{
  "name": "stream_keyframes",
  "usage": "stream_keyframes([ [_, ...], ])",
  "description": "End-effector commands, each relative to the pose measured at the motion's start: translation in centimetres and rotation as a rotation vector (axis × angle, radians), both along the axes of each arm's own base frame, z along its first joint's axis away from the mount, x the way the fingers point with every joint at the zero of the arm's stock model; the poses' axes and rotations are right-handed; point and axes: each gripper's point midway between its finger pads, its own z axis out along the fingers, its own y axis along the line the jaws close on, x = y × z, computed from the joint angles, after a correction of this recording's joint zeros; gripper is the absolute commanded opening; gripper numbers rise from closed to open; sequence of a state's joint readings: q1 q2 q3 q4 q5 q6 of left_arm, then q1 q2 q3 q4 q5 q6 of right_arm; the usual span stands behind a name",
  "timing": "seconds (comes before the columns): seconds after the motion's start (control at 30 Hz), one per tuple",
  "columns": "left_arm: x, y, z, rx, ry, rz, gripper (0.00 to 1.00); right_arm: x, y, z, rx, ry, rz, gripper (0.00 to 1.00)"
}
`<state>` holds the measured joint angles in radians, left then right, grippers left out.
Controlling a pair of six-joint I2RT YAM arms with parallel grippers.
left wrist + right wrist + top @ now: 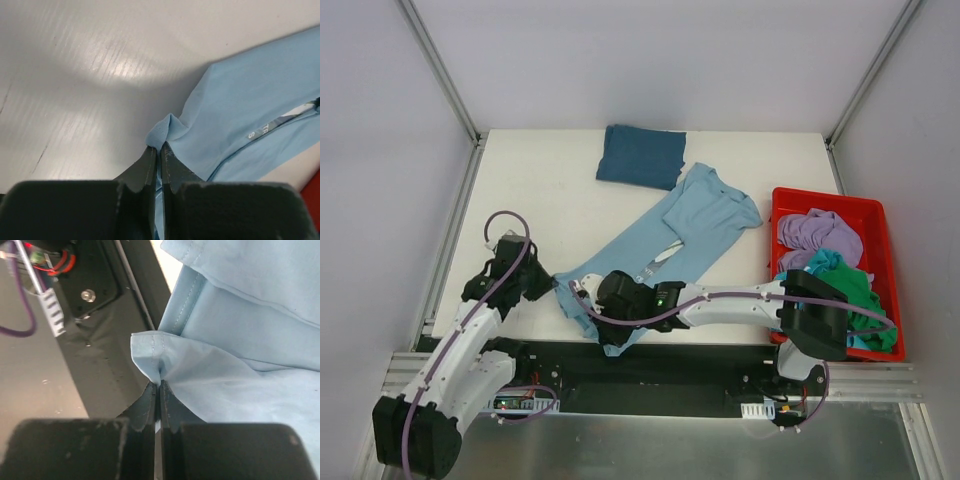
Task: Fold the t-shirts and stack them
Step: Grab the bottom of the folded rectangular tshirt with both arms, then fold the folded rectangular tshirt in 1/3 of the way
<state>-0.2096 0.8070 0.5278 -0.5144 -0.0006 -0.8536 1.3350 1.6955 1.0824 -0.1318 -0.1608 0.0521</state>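
A light sky-blue t-shirt [690,225] lies stretched diagonally across the white table, its hem end near the front edge. My left gripper [548,283] is shut on a corner of that shirt [162,131] at its left side. My right gripper [588,292] is shut on the shirt's hem [152,347], which hangs over the table's front edge. A folded dark teal-blue t-shirt [640,156] lies at the back of the table. Lilac [817,233], turquoise [825,262] and green [860,285] shirts are piled in the bin.
A red plastic bin [875,215] stands at the right edge of the table. A black base plate [105,340] with wiring lies below the front edge. Grey walls and metal frame posts surround the table.
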Motion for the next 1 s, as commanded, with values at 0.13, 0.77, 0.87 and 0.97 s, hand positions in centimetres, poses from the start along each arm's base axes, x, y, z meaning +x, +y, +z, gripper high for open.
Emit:
stream_keyframes([
  [0.13, 0.7, -2.1, 5.2, -0.078, -0.089, -0.085, 0.00, -0.1, -0.7, 4.9, 0.120, 0.042, -0.013, 0.00],
  [0.77, 12.1, -11.8, 10.2, -0.025, -0.153, -0.254, 0.00, 13.7, -13.3, 5.1, 0.055, -0.060, -0.501, 0.00],
  [0.87, 13.5, -12.8, 10.0, -0.028, -0.150, -0.268, 0.00, 15.0, -14.6, 4.9, 0.043, -0.071, -0.549, 0.00],
  [0.97, 14.9, -13.6, 9.9, -0.025, -0.150, -0.281, 0.00, 16.3, -15.6, 4.9, 0.037, -0.082, -0.589, 0.00],
])
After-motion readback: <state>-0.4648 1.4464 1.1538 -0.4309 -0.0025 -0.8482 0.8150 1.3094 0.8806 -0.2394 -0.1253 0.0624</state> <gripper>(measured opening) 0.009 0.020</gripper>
